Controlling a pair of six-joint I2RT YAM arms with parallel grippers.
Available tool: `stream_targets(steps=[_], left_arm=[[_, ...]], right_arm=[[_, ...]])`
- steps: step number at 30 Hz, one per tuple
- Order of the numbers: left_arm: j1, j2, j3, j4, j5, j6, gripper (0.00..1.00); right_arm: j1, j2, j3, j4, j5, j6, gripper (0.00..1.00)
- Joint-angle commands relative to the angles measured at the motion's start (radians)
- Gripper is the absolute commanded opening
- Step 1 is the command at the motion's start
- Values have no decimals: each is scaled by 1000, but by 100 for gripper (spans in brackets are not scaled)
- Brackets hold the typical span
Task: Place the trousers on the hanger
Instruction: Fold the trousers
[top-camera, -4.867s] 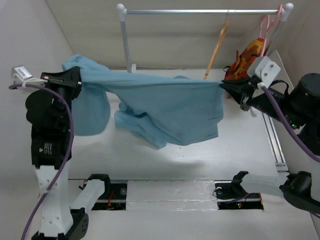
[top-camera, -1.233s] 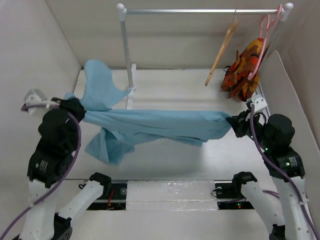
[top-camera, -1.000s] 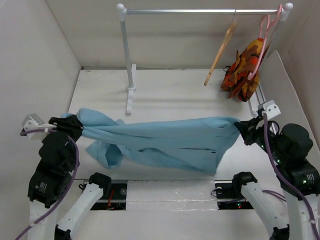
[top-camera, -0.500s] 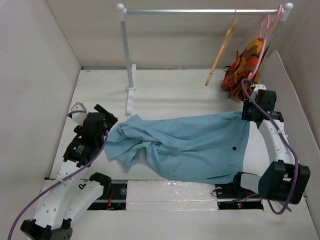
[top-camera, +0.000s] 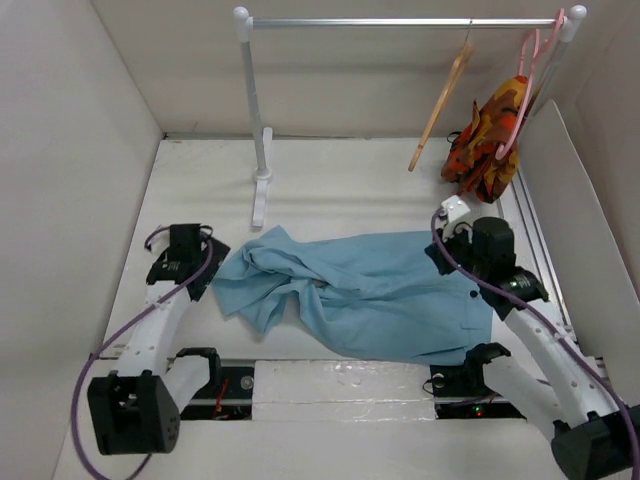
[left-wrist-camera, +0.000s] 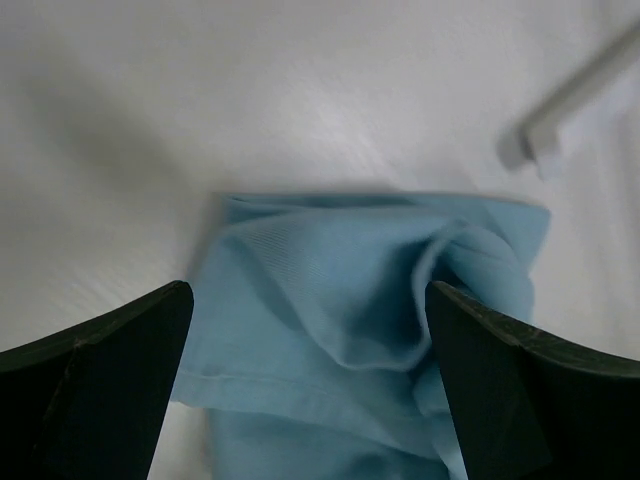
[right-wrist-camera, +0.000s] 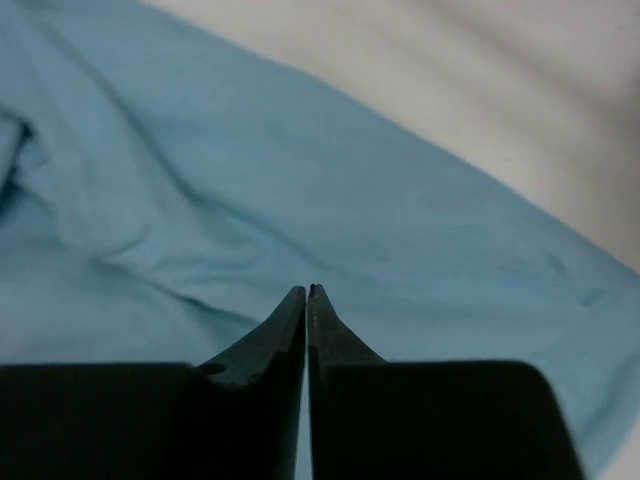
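Two hands raised above tabletop (top-camera: 360, 190). Left hand (left-wrist-camera: 305, 300) released, fingers spread wide over crumpled leg end of trousers (top-camera: 360, 290), gripping nothing. Right hand (right-wrist-camera: 307, 292) clenched, fingertips pressed together with nothing between, above waistband end; contact with cloth not discernible. Trousers lying loosely spread on tabletop between both hands, dark button (top-camera: 470, 296) facing up near right hand. Wooden hanger (top-camera: 436, 110) hanging bare on rail (top-camera: 400, 22), well apart from trousers, beside patterned garment (top-camera: 488, 135) on pink hanger (top-camera: 535, 60).
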Motion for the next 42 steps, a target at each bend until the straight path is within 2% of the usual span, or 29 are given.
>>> stream_targets(steps=[1, 2, 5, 8, 11, 14, 15, 17, 21, 23, 27, 31, 33, 35, 38, 40, 42], left_arm=[[190, -62, -109, 78, 273, -29, 98], [206, -55, -126, 93, 265, -42, 98], [215, -29, -166, 166, 294, -107, 95], [215, -29, -221, 238, 337, -214, 84], [215, -14, -234, 271, 346, -225, 82], [215, -6, -258, 314, 357, -245, 72], [215, -3, -269, 325, 349, -251, 61], [215, 6, -278, 354, 317, -254, 44], [215, 36, -238, 403, 289, -250, 0], [215, 45, -124, 383, 292, -218, 0], [149, 14, 232, 293, 220, -144, 0], [149, -30, 432, 273, 219, -86, 0], [135, -41, 483, 263, 159, -15, 0], [135, -68, 451, 260, 72, 19, 0], [138, -70, 285, 250, -24, 0, 0], [193, -38, 195, 271, 11, 8, 0], [203, 34, 203, 262, -5, 14, 0]], right_arm=[[149, 25, -11, -17, -21, -19, 9], [176, 33, -8, -25, 5, -17, 18], [239, 48, -9, -16, 7, -9, 27], [275, 60, -6, 7, 7, 0, 33], [284, 74, -5, 4, 3, -5, 34], [293, 79, -12, -16, 31, -9, 34], [293, 77, -15, -17, 42, -11, 34], [293, 68, -26, -17, 57, -14, 35], [283, 68, -44, -2, 51, -16, 41], [283, 76, -49, -8, 53, -16, 42], [273, 97, -84, 12, 39, -20, 43], [263, 109, -101, 32, 33, -25, 43], [252, 114, -104, 33, 27, -31, 43], [243, 122, -106, 32, 20, -39, 43], [233, 120, -113, 27, 16, -52, 43], [206, 119, -112, 20, 0, -62, 44], [194, 114, -100, 9, -1, -66, 45]])
